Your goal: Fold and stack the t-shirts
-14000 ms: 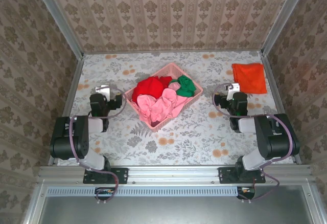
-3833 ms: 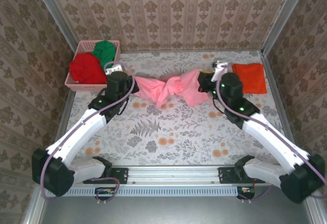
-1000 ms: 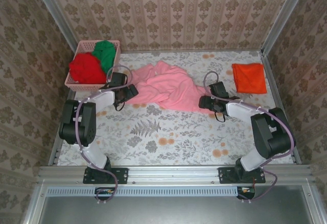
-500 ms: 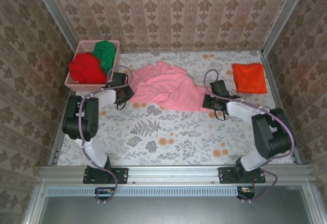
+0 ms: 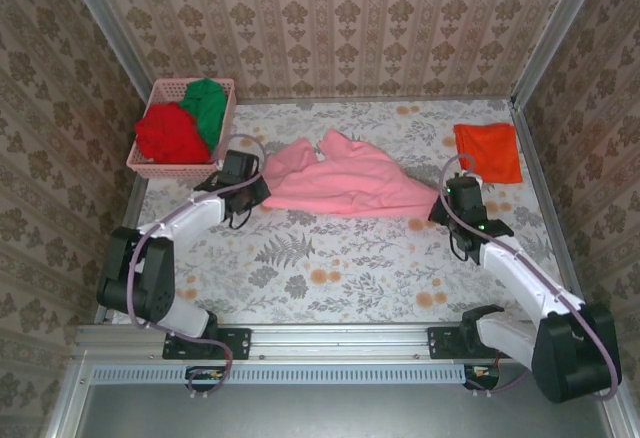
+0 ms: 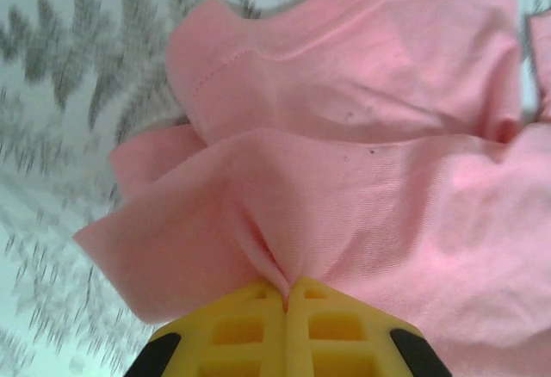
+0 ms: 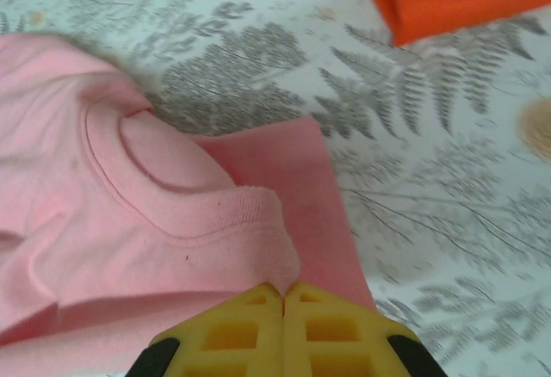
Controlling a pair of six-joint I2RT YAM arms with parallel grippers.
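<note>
- My left gripper [image 6: 286, 287] is pinched tight on a fold of the light pink t-shirt [image 5: 345, 178], just right of the basket [image 5: 190, 82].
- My right gripper [image 7: 284, 291] is clamped on its collar edge, far right of the basket.
- The orange t-shirt [image 5: 488, 151] lies farthest right of the basket.
- The red t-shirt [image 5: 168, 133] and green t-shirt [image 5: 207, 103] sit inside the basket.

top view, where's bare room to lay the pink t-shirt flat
Widest bare patch: near half of the table, from the pink t-shirt to the near edge. Crowded: far left by the basket, far right by the orange t-shirt.
</note>
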